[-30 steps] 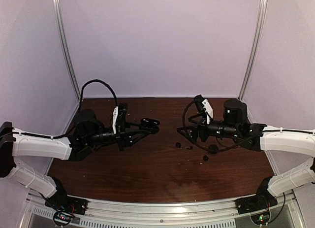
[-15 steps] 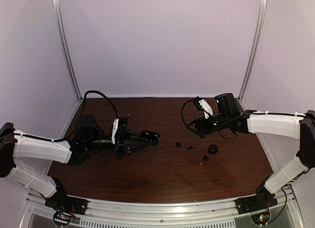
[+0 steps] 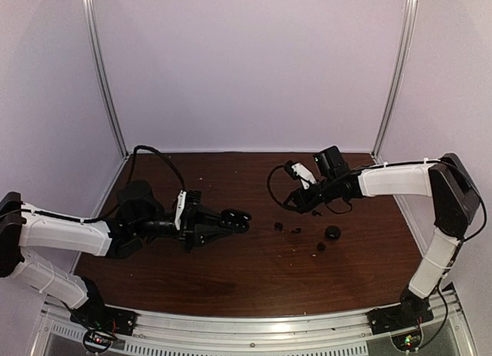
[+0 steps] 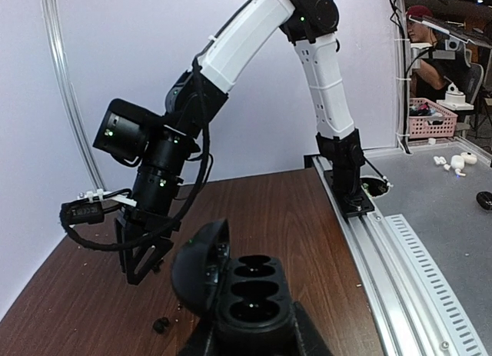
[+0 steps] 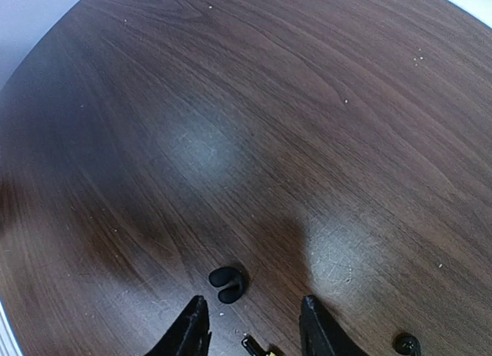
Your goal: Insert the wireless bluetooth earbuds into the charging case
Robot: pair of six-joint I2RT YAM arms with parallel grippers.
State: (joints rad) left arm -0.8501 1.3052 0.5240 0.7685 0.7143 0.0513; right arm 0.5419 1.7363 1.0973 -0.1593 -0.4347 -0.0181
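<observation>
My left gripper is shut on the black charging case, held just above the table with its lid swung open and its sockets empty. One black C-shaped earbud lies on the wood just ahead of my right gripper. That gripper is open, its fingertips apart with nothing between them, and it hovers over the buds at mid-table. A second small bud lies nearer the front. The left wrist view shows the right gripper above a bud.
A larger round black piece lies right of the buds, with a tiny black bit between them. Pale crumbs dot the brown table. White walls close three sides; a metal rail runs along the front.
My right arm has stretched out and swung towards the back and left, over the buds, and its jaws have narrowed. The left arm has shifted slightly with the case.
</observation>
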